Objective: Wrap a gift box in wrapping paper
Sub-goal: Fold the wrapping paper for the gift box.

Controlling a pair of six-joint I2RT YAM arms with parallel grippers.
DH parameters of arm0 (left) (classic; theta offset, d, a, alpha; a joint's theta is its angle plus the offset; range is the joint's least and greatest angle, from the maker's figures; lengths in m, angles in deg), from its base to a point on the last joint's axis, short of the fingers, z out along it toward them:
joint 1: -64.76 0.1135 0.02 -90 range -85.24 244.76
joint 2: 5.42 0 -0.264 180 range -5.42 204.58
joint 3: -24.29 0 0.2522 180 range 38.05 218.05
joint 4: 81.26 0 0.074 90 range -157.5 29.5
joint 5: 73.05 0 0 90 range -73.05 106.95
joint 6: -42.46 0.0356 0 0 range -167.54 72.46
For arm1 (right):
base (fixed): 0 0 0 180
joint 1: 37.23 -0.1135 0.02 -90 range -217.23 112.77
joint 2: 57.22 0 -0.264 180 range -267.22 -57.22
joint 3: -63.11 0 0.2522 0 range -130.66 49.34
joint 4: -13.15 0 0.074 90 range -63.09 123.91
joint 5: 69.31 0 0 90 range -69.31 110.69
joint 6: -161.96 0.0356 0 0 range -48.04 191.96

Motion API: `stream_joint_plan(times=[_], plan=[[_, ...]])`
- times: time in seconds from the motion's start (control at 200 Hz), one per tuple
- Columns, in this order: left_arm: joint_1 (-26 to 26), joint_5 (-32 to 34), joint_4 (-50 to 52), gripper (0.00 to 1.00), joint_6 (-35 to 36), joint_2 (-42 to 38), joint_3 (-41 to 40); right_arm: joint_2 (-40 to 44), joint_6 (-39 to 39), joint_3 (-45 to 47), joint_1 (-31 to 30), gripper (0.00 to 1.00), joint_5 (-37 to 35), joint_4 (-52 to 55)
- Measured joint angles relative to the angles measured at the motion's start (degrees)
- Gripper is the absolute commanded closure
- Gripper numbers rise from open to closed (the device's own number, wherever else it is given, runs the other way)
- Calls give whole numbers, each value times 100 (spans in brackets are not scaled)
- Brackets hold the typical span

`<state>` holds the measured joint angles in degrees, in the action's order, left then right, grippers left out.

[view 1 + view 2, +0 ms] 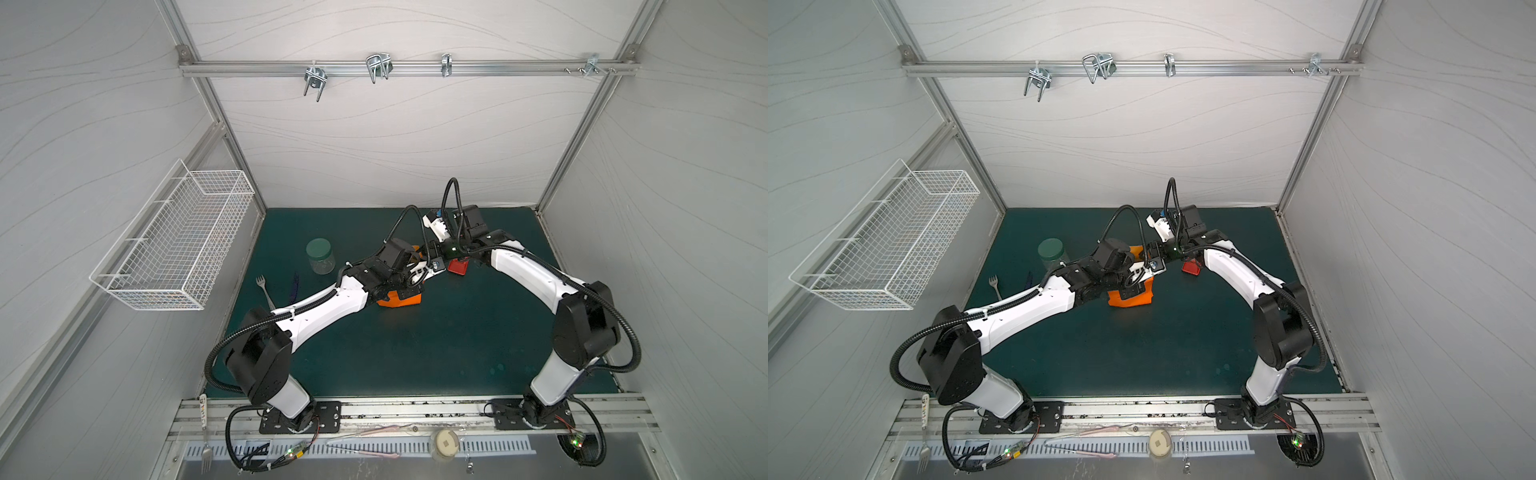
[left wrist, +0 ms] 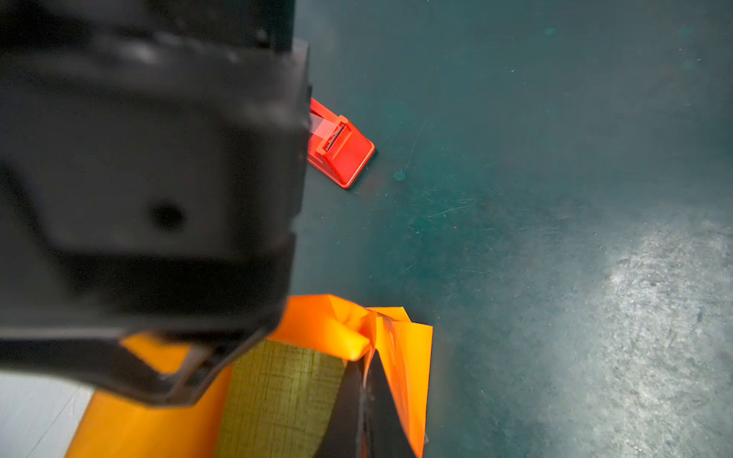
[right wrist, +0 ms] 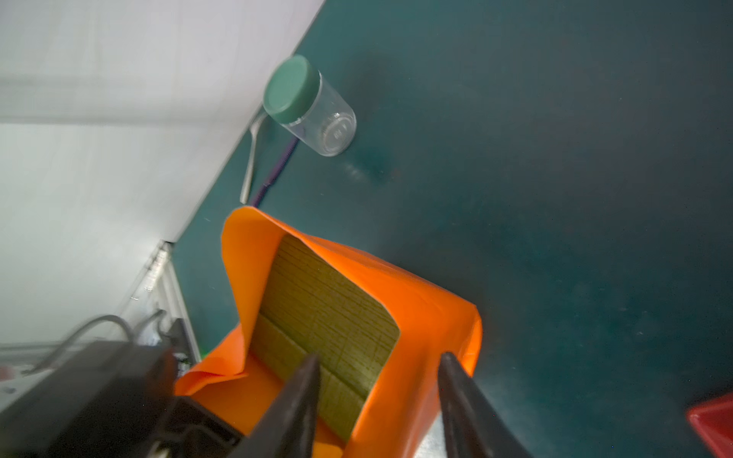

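At the middle of the counter [image 1: 415, 357], just past the left arm [image 1: 328, 305], sits the gift box [image 3: 329, 317], half inside the wrapping paper [image 3: 432, 333] — its gridded top is bare and orange walls stand up around it. The left jaws are closed tight. A crease of the paper runs down between their tips, so they appear to pinch a flap at one corner. The right jaws come in from the opposite side and stand partly apart with nothing clamped. An upright paper wall shows in the gap between them, and the bare top lies straight ahead. The right arm [image 1: 523, 266] therefore looks better placed to take that wall and fold it over. A little farther back — near the box on the right arm's side — is a red tape dispenser [image 2: 343, 152]. Off to the left are a lidded jar [image 1: 320, 255] and a fork [image 1: 264, 291].
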<state>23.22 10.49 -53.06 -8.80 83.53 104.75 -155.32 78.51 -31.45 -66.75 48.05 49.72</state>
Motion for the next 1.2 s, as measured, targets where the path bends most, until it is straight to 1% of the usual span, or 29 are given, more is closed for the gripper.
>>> stream_joint_plan(times=[0.1, 0.16, 0.21, 0.24, 0.295, 0.375, 0.425, 0.47, 0.495, 0.605, 0.71, 0.8, 0.89, 0.97, 1.061, 1.201], plan=[[0, 9, 0, 100, -42, 0, 0, -33, -33, -118, -79, 75, -245, 195], [0, 15, 0, 100, -83, -4, 0, -61, -35, -203, -105, 82, -356, 284], [0, 31, 0, 100, -118, -11, 0, -72, -52, -256, -125, 91, -448, 343], [0, 42, 0, 97, -138, -13, 0, -74, -42, -278, -131, 95, -494, 374], [0, 59, 4, 87, -168, -15, 2, -74, -55, -308, -136, 100, -579, 424], [0, 127, 55, 71, -247, -35, 4, -74, -46, -337, -144, 100, -675, 483], [0, 179, 153, 56, -323, -55, 28, -74, -48, -337, -149, 100, -723, 492], [0, 216, 269, 39, -404, -81, 83, -74, -50, -337, -151, 100, -758, 501], [0, 267, 313, 32, -402, -114, 105, -74, -50, -337, -151, 100, -782, 505], [2, 415, 511, 15, -570, -476, 120, -74, -50, -337, -153, 100, -833, 516], [63, 468, 520, 1, -649, -1130, -4, -74, -48, -337, -153, 100, -844, 516], [188, 501, 363, 0, -791, -1775, -380, -74, -46, -337, -153, 100, -841, 516], [455, 549, 221, 0, -1008, -2144, -780, -74, -39, -337, -153, 100, -835, 516], [730, 518, 140, 0, -1290, -2184, -1102, -74, -35, -337, -153, 100, -826, 516], [929, 481, 57, 0, -1572, -2184, -1541, -74, -35, -337, -153, 100, -822, 516], [951, 286, -4, 0, -1976, -2120, -1939, -74, -35, -337, -162, 100, -822, 516]])
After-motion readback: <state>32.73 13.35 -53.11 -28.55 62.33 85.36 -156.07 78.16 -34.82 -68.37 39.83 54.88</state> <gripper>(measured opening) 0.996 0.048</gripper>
